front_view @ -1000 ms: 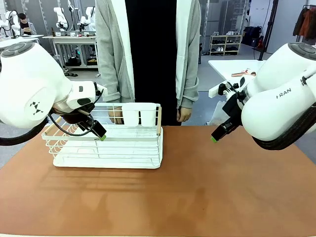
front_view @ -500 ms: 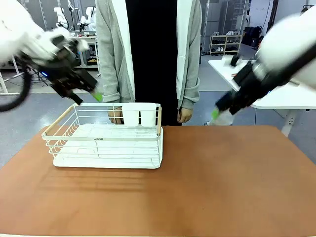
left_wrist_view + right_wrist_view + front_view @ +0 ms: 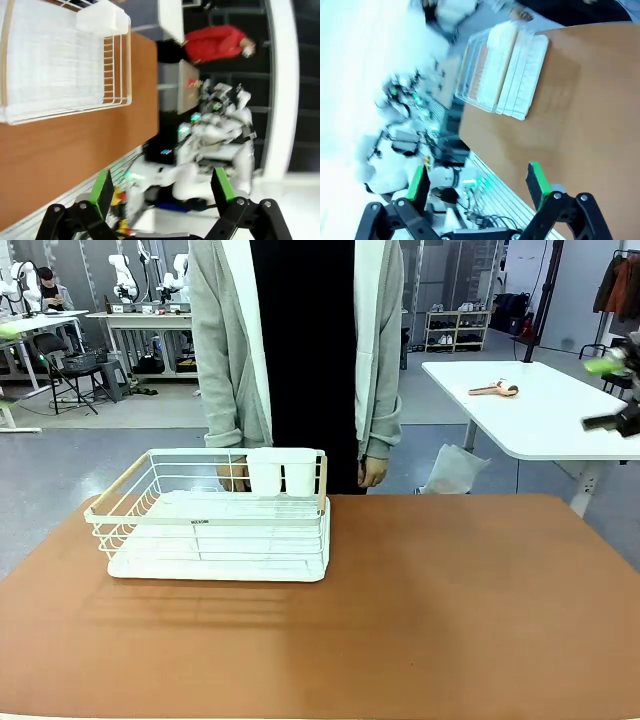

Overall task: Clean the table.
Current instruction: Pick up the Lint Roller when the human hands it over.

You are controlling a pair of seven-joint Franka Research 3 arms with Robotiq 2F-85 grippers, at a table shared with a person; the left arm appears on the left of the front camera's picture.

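The table (image 3: 420,610) has a matte reddish-brown top, seen bare across its middle and right. In the left wrist view my left gripper (image 3: 162,187) stands open with nothing between its green pads, high above the table (image 3: 75,145). My right gripper (image 3: 477,181) is likewise open and holds nothing, well above the table (image 3: 570,100). In the front view a blurred green pad (image 3: 603,366) of the right gripper shows at the far right edge, off to the side of the table.
A white wire rack (image 3: 215,530) with two white cups (image 3: 282,472) stands at the table's back left. A person stands at the far edge behind it, one hand (image 3: 372,472) hanging by the table. A white-topped table (image 3: 520,410) is at the back right.
Both arms have swung up and outward from over the rack and the table's right part to the picture's edges. Both grippers have stayed open.
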